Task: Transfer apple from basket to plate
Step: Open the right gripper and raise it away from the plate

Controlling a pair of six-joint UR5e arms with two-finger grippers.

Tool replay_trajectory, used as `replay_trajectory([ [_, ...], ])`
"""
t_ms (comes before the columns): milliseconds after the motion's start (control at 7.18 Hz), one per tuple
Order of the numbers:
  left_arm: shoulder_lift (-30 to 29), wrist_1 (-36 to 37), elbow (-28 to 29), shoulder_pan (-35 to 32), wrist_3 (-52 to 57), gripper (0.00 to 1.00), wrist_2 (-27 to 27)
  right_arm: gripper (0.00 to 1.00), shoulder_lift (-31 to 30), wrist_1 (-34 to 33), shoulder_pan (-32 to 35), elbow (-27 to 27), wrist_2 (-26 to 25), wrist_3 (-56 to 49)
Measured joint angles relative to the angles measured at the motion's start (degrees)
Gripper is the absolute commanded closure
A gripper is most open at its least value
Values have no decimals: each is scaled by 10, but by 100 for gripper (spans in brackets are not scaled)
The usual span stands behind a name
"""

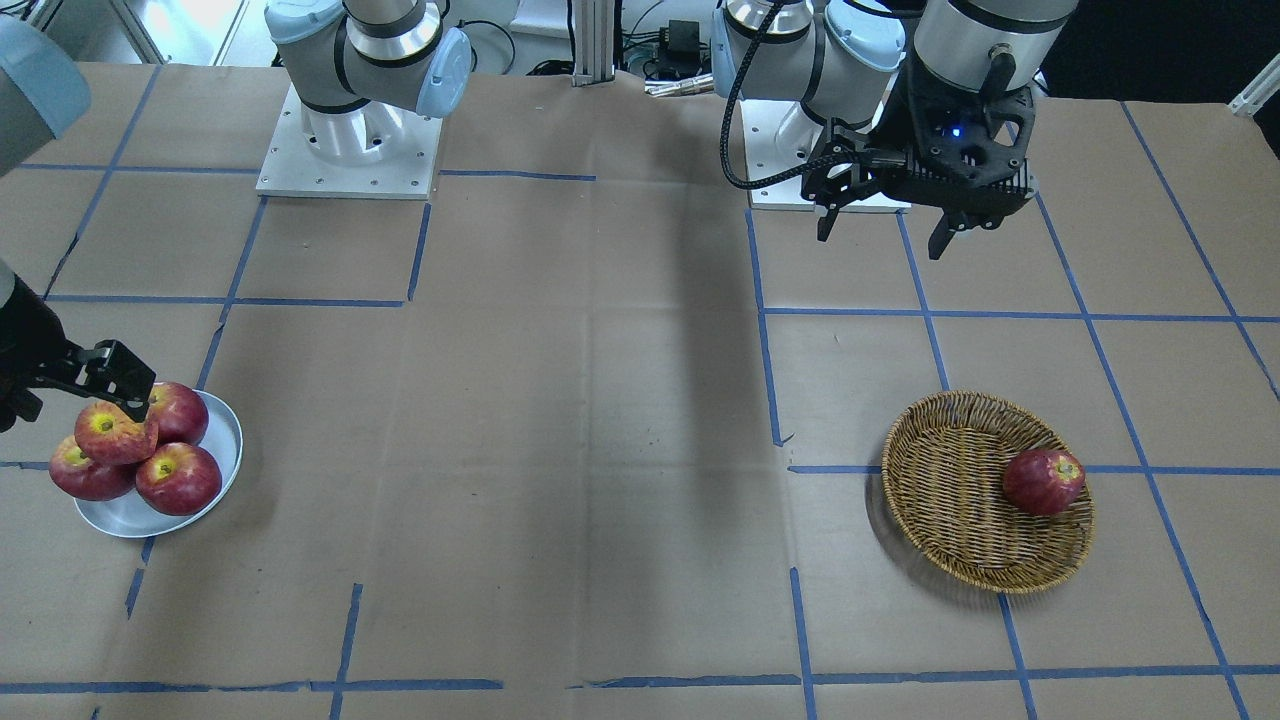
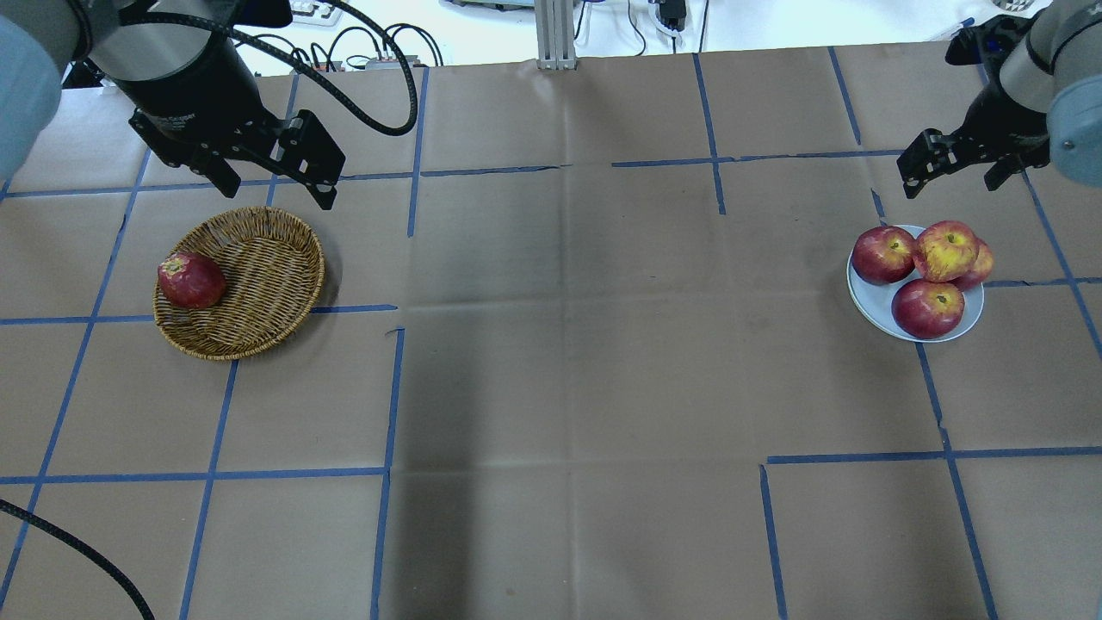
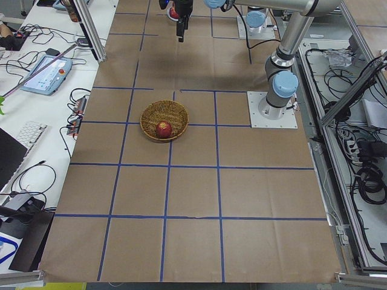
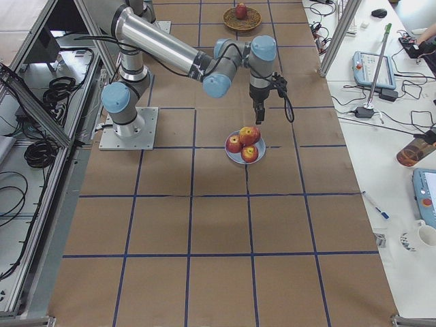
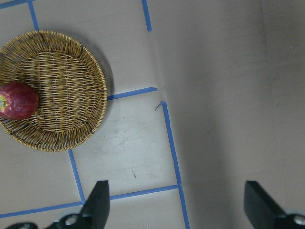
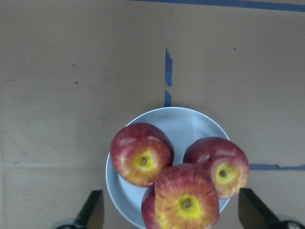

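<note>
The apple (image 2: 945, 250), light red with yellow streaks, rests on top of three darker apples on the pale plate (image 2: 869, 301); it also shows in the front view (image 1: 112, 432) and the right wrist view (image 6: 187, 202). My right gripper (image 2: 951, 182) hangs open and empty just above the pile, fingers (image 6: 93, 210) spread either side of the plate (image 6: 181, 124). The wicker basket (image 2: 258, 284) holds one dark red apple (image 2: 191, 281). My left gripper (image 2: 277, 194) is open and empty, raised behind the basket (image 5: 62, 90).
Brown paper with blue tape lines covers the table. The two arm bases (image 1: 345, 150) stand at the robot's side. The basket (image 1: 950, 480) and the plate (image 1: 225, 440) lie at opposite ends of the table.
</note>
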Motion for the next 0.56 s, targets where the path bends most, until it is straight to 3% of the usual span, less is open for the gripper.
replay_trajectory([
  [557,0,1,0,0,0,1,1,0,-72,106,152,-24,1,209],
])
